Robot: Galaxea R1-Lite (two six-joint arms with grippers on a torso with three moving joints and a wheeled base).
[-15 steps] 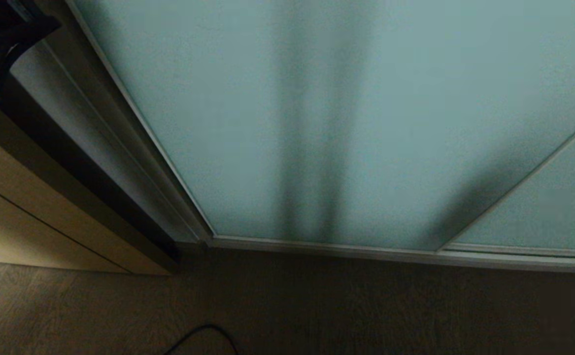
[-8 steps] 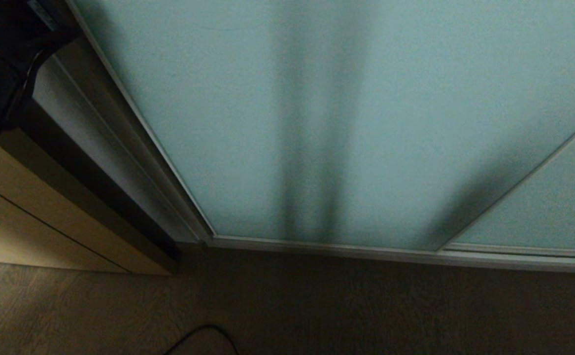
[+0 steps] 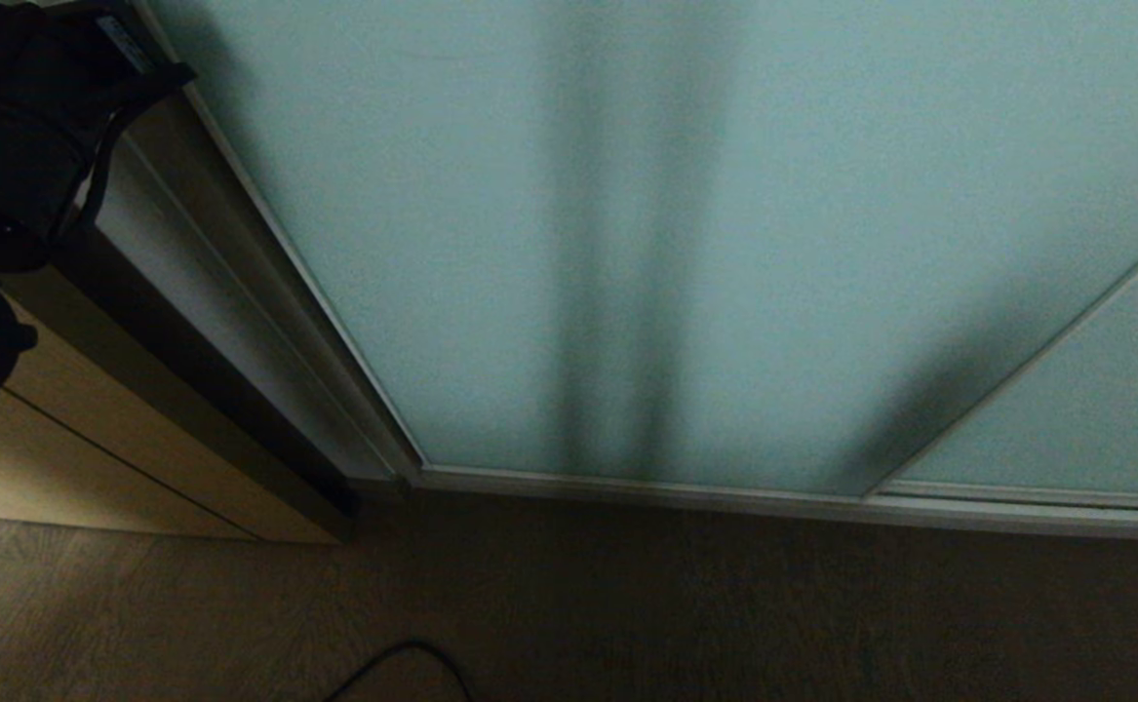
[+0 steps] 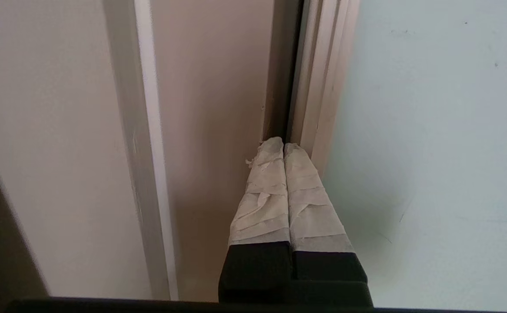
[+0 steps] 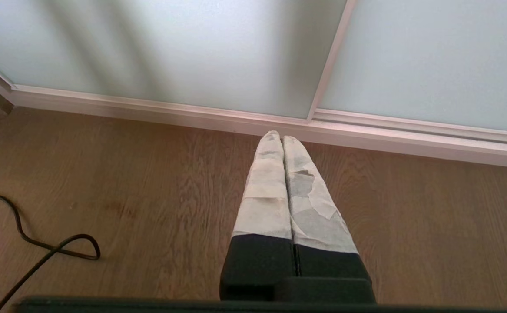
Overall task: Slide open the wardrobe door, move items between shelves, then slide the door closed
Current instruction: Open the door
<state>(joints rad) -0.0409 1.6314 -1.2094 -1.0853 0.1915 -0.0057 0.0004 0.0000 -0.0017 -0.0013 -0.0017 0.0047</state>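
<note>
The sliding wardrobe door (image 3: pixel 627 244) is a frosted teal glass panel in a slim silver frame, and it stands closed. My left arm (image 3: pixel 13 146) reaches in at the upper left of the head view. In the left wrist view my left gripper (image 4: pixel 283 145) is shut and empty, its taped fingertips at the dark gap between the door's frame (image 4: pixel 318 87) and the beige jamb. My right gripper (image 5: pixel 281 137) is shut and empty, low over the wooden floor near the door's bottom rail (image 5: pixel 366 134). The items and the shelves are hidden behind the door.
A beige wooden cabinet (image 3: pixel 91 458) stands left of the wardrobe. A second glass panel (image 3: pixel 1095 409) overlaps at the right. A black cable (image 5: pixel 40 248) loops on the floor, also seen near the bottom edge as cable (image 3: pixel 403 663).
My left arm has come further into the head view at the upper left, toward the door's left edge. The door and the right arm have not moved.
</note>
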